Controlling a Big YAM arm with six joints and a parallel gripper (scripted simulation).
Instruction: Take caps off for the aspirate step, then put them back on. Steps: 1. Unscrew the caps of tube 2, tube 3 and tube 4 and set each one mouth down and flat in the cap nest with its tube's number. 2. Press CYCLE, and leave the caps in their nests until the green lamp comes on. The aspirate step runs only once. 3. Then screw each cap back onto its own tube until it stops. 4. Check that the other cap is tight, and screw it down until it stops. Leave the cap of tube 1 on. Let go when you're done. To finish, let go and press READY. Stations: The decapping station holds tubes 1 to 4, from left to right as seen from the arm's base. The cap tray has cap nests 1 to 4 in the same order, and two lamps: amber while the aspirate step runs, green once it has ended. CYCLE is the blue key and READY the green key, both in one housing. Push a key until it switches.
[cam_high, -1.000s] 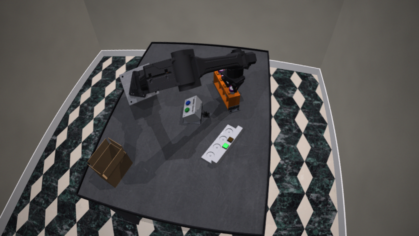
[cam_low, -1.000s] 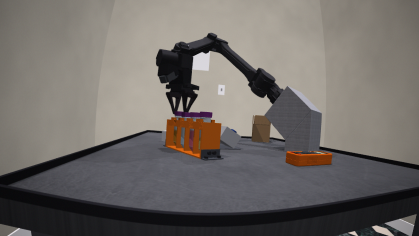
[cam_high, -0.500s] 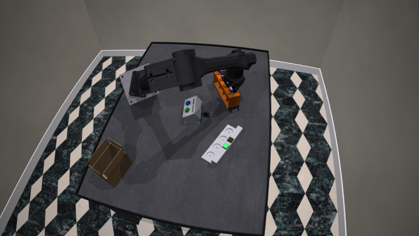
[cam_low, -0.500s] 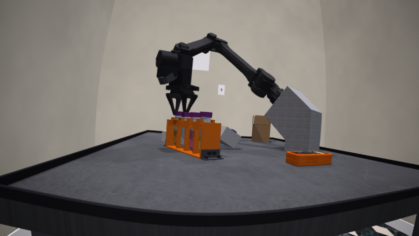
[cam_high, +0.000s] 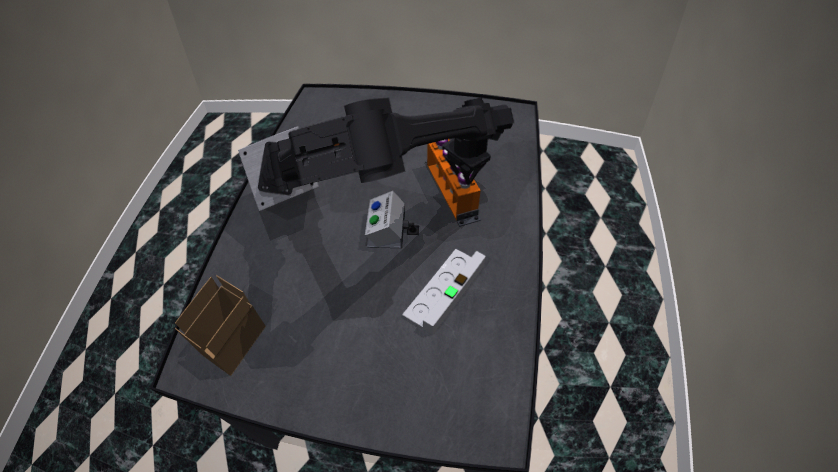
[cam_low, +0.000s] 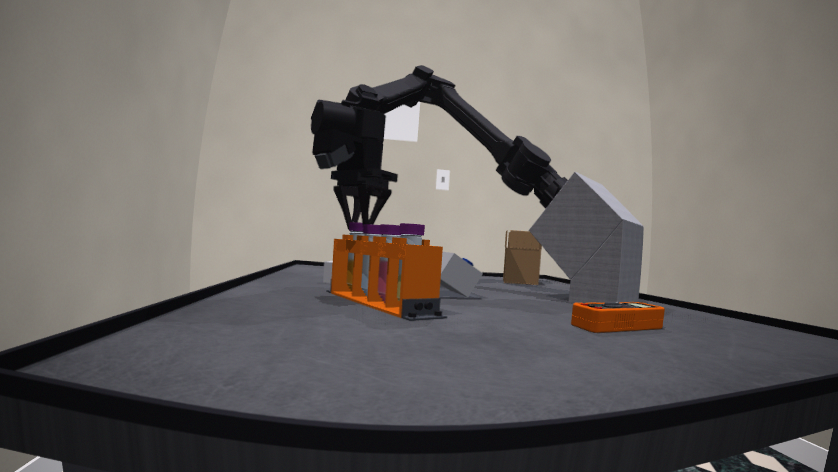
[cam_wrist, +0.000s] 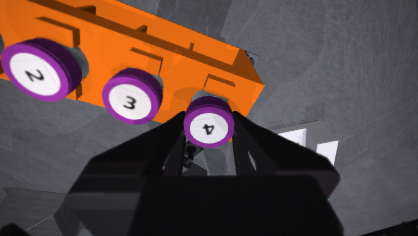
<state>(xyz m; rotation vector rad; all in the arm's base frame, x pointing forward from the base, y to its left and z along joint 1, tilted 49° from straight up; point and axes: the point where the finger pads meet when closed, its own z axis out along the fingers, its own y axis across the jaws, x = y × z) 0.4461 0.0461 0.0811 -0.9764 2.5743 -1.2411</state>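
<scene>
Pincer (cam_wrist: 208, 131) clamped on cap 4 (cam_wrist: 208, 127), atop its tube in orange rack (cam_wrist: 150, 45).

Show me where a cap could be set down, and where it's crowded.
All four tray nests are bare. Open table also lies between tray and box. It is crowded at the rack: caps sit close together, the gripper is shut on cap 4, and the key housing stands nearby.
</scene>
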